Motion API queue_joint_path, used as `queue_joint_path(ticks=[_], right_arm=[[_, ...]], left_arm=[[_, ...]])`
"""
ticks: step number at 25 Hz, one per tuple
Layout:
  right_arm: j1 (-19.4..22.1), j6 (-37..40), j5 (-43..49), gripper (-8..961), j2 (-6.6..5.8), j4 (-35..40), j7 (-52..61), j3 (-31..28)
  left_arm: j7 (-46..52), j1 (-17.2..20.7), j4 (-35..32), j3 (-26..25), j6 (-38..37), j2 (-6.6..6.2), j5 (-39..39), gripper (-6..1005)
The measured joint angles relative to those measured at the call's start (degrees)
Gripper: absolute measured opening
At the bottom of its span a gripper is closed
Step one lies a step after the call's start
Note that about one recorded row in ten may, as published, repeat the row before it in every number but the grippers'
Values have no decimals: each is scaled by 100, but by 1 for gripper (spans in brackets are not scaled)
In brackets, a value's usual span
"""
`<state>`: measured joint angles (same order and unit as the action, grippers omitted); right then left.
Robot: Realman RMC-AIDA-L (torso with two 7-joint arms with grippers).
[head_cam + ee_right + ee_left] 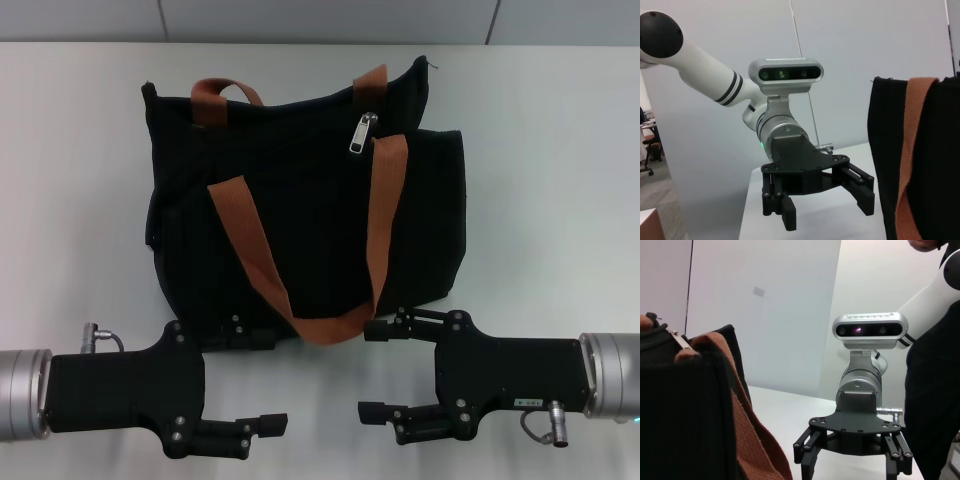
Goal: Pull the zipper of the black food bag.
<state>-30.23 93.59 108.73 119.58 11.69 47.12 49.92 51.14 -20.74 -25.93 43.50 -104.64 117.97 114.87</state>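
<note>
The black food bag (300, 210) lies on the white table (545, 200) in the head view, with two rust-brown strap handles (240, 235). The silver zipper pull (362, 132) lies on the zip line near the bag's far edge, right of centre. My left gripper (264, 382) is open and empty at the bag's near edge, left of centre. My right gripper (372, 371) is open and empty facing it, just right of the near strap loop. The left wrist view shows the bag (685, 415) and the right gripper (850, 465). The right wrist view shows the bag (935, 160) and the left gripper (826, 210).
The white table spreads wide to both sides of the bag. A grey wall (320, 20) runs behind the table's far edge. A person in dark clothes (935, 390) stands beyond the right arm in the left wrist view.
</note>
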Motion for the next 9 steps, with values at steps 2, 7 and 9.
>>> queue_joint_path(ticks=[2, 7, 9], right_arm=[[3, 2, 0, 839, -2, 0, -1, 0], [29, 10, 0, 839, -5, 1, -1, -9], [31, 13, 0, 839, -7, 3, -1, -18]], left_arm=[[7, 0, 0, -5, -15, -2, 0, 829], [10, 1, 0, -16, -23, -2, 0, 829], [11, 10, 0, -33, -38, -2, -5, 829]])
